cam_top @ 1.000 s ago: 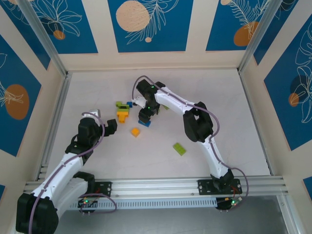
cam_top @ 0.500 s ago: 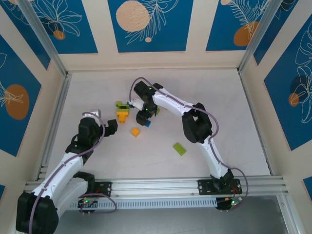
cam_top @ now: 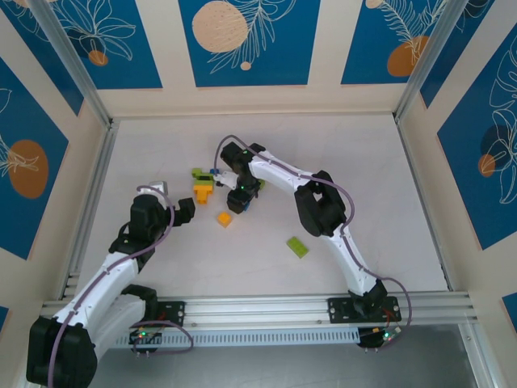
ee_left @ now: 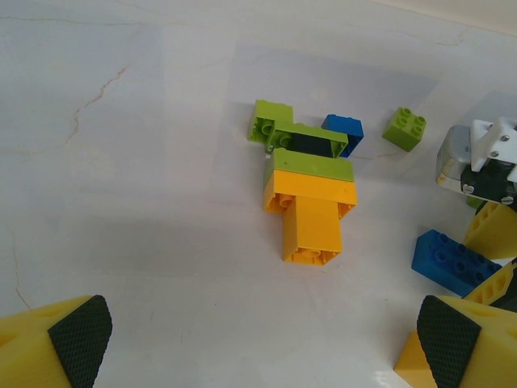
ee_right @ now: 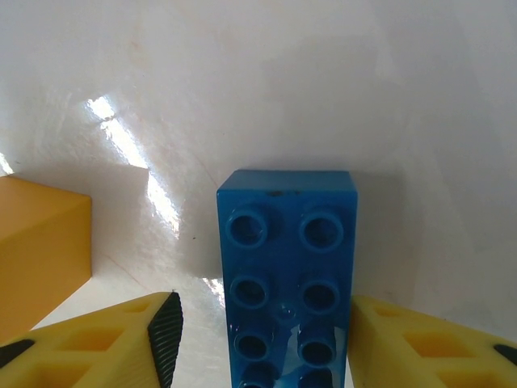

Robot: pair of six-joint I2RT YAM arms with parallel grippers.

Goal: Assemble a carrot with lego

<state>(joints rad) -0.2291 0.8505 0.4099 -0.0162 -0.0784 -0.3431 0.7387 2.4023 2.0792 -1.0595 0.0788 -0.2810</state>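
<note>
A stack of lego lies on the white table: orange bricks topped by lime ones, with a blue and a black piece behind. A blue two-by-four brick lies studs up just right of it. My right gripper is open and straddles this brick: the left pad stands off it and the right finger is at its side. My left gripper is wide open and holds nothing, hovering short of the stack.
A loose orange brick sits near the blue one. A lime brick lies further toward the right arm's base. A small lime brick rests right of the stack's far end. Walls ring the table.
My right wrist has lowered slightly and settled over the blue brick, and its jaws have narrowed around it. The left arm and the bricks have not moved.
</note>
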